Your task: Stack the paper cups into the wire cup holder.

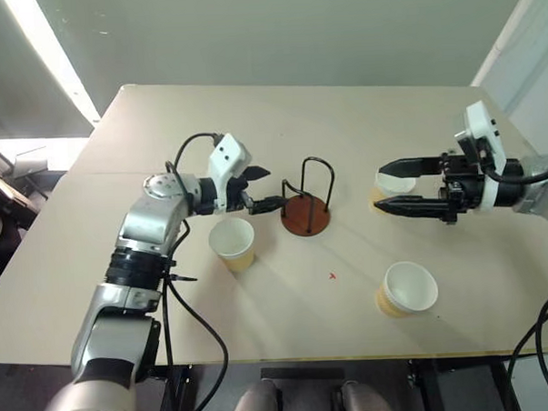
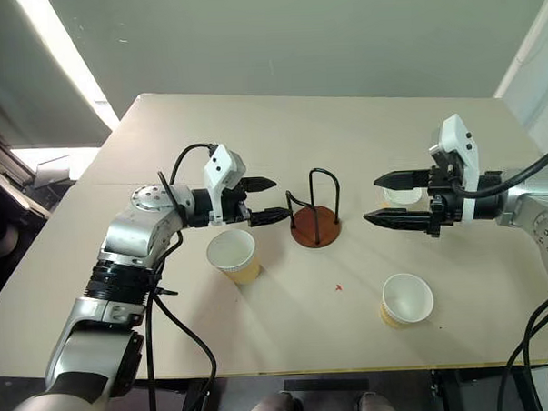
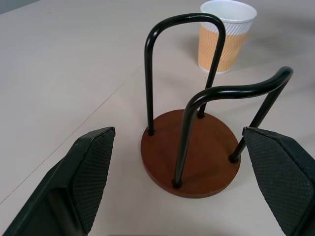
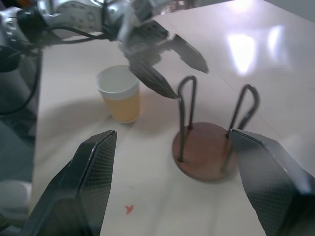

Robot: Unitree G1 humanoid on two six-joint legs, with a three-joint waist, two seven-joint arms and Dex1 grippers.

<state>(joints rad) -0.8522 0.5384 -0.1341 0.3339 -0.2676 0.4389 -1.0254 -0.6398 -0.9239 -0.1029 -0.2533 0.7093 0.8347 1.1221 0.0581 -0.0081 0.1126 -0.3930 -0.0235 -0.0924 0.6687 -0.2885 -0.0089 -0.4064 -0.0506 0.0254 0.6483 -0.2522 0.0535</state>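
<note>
The views show the left gripper [image 3: 189, 182] spread wide beside the empty holder [image 1: 306, 211] (likely to steady it), the right gripper [image 1: 399, 188] agape opposite, three cups [image 1: 233, 243] standing around it unstacked.

Wire cup holder [image 1: 306, 210] upright, empty, table centre, 3 paper cups upright, apart: left-front [image 1: 233, 243], right-front [image 1: 407, 288], right-rear [image 2: 402, 196].

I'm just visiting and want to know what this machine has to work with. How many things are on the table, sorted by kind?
Paper cups: 3, one near the left gripper, one at the front right, one behind the right gripper.
Wire cup holder: 1, with no cup in it.
Total: 4 things on the table.
</note>
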